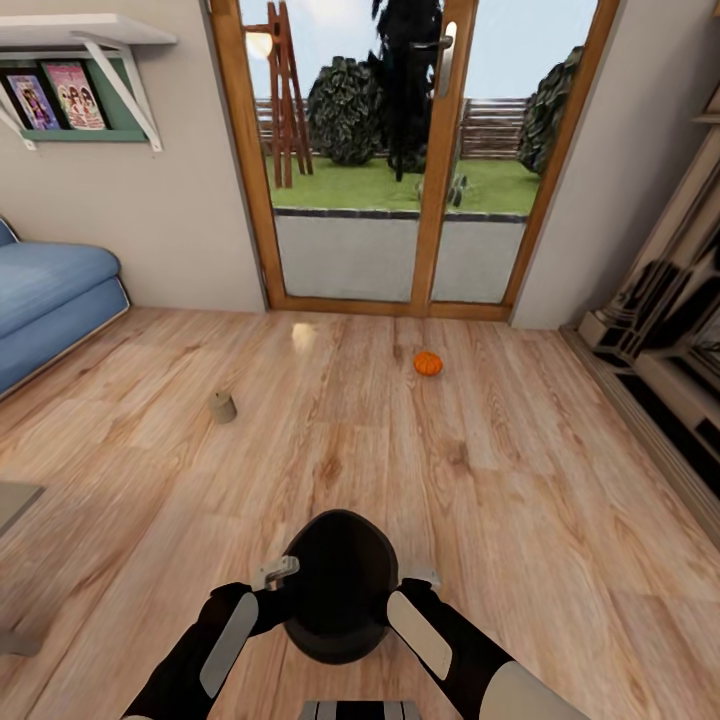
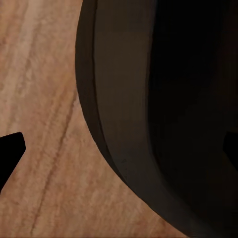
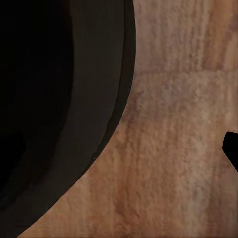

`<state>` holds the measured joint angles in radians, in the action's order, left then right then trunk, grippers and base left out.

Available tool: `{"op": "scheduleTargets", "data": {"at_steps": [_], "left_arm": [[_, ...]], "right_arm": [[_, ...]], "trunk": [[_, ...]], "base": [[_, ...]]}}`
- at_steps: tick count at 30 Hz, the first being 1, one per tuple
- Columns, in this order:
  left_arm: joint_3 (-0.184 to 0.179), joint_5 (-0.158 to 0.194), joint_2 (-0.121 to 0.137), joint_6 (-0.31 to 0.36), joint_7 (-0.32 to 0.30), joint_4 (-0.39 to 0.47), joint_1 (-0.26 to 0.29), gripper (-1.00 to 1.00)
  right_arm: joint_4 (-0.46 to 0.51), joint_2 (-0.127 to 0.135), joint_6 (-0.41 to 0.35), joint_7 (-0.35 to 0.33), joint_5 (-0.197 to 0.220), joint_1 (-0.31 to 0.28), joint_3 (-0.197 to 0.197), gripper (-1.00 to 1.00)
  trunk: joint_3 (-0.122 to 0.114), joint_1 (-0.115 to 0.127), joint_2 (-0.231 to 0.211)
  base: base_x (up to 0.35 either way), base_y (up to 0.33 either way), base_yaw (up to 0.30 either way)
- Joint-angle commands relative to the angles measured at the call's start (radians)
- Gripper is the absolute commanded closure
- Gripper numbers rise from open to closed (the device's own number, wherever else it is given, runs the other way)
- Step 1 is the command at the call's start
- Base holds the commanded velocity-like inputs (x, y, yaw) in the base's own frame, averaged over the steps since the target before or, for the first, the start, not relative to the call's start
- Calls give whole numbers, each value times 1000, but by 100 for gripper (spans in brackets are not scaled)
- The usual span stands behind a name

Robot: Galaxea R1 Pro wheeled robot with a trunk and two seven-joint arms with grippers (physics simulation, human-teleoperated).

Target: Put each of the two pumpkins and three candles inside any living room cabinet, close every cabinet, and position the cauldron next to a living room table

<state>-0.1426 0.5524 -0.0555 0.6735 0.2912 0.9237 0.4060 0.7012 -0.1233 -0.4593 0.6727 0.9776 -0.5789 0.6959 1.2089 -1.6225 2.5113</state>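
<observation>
The black cauldron (image 1: 340, 585) sits low in front of me over the wooden floor, mouth towards me. My left gripper (image 1: 278, 572) straddles its left rim and my right gripper (image 1: 420, 577) its right rim. In the left wrist view the gripper (image 2: 119, 146) is open, one finger outside the cauldron wall (image 2: 124, 124) and one inside. In the right wrist view the gripper (image 3: 119, 148) also looks open around the wall (image 3: 94, 99). A small orange pumpkin (image 1: 428, 363) lies on the floor ahead near the glass door. A squat grey candle (image 1: 222, 407) stands to the left of it.
A blue sofa (image 1: 50, 295) stands at the left, under a wall shelf (image 1: 70, 35) with books. A glazed wooden door (image 1: 410, 160) faces me. A furniture unit (image 1: 670, 330) runs along the right wall. A greyish table corner (image 1: 15, 500) shows at the left edge.
</observation>
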Motion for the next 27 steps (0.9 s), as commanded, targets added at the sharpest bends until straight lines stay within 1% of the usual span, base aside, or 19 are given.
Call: {"op": "scheduleTargets", "data": {"at_steps": [1, 27], "left_arm": [[-2, 10, 0, 2, 9, 1, 0, -100], [-2, 11, -1, 3, 15, 1, 0, -100]], "right_arm": [[1, 1, -2, 7, 6, -1, 4, -100], [1, 1, -3, 7, 6, -1, 4, -100]], "trunk": [[1, 0, 0], [1, 0, 0]], "base": [[77, 0, 0], [8, 0, 0]]}}
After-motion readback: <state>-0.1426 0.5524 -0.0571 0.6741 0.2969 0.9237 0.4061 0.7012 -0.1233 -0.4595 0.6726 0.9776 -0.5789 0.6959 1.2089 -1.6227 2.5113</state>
